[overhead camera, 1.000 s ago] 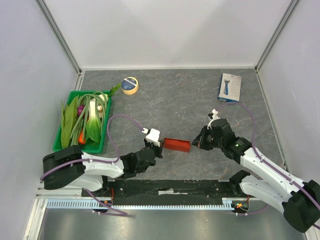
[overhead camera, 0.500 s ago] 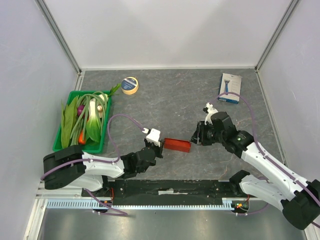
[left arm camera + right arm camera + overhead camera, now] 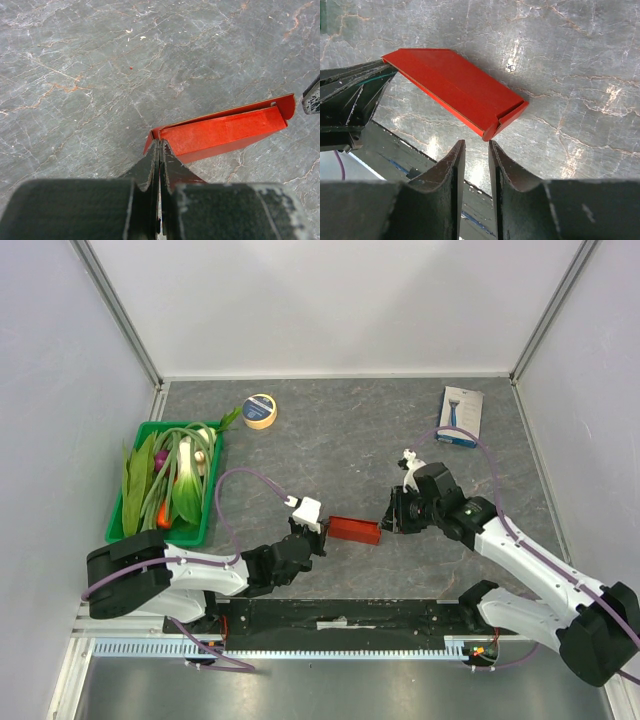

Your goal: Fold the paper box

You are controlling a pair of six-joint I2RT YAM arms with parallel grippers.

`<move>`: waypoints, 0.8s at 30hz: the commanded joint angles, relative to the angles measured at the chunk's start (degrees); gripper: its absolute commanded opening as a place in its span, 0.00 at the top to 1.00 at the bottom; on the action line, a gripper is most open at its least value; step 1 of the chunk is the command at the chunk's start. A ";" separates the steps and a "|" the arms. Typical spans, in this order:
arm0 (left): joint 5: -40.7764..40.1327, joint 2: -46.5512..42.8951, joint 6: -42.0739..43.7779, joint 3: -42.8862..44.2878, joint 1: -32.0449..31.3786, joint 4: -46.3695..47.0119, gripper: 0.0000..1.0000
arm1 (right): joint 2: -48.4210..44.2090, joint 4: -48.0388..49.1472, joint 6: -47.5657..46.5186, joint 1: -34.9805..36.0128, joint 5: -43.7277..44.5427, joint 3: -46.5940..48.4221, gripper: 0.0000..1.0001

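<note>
The paper box [image 3: 355, 530] is a folded, glossy red cardboard piece near the table's front, between the two arms. My left gripper [image 3: 319, 537] is shut on its left end; in the left wrist view the fingertips [image 3: 152, 152] pinch the box's [image 3: 225, 132] corner edge. My right gripper [image 3: 388, 519] sits just off the box's right end, open by a narrow gap. In the right wrist view [image 3: 476, 145] nothing lies between its fingers, and the box's [image 3: 455, 90] folded corner is just beyond the tips.
A green tray [image 3: 212, 495] of leafy vegetables stands at the left. A roll of tape [image 3: 260, 411] lies at the back left, a white-and-blue retail box [image 3: 460, 415] at the back right. White walls enclose the table on three sides.
My right gripper has opened off the box's right end and its wrist has turned slightly. The left gripper and the box have stayed put.
</note>
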 commanded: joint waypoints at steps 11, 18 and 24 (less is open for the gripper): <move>1.32 1.56 -0.12 -1.03 -0.87 -7.38 0.98 | 1.70 4.97 2.15 0.60 -1.51 -2.72 0.73; 1.32 1.73 -0.03 -0.85 -0.96 -7.30 0.98 | 2.50 7.26 4.00 0.78 -1.78 -3.25 0.80; 1.23 1.91 0.23 -0.76 -1.04 -7.38 0.98 | 2.32 8.32 6.28 0.69 -2.39 -2.90 0.90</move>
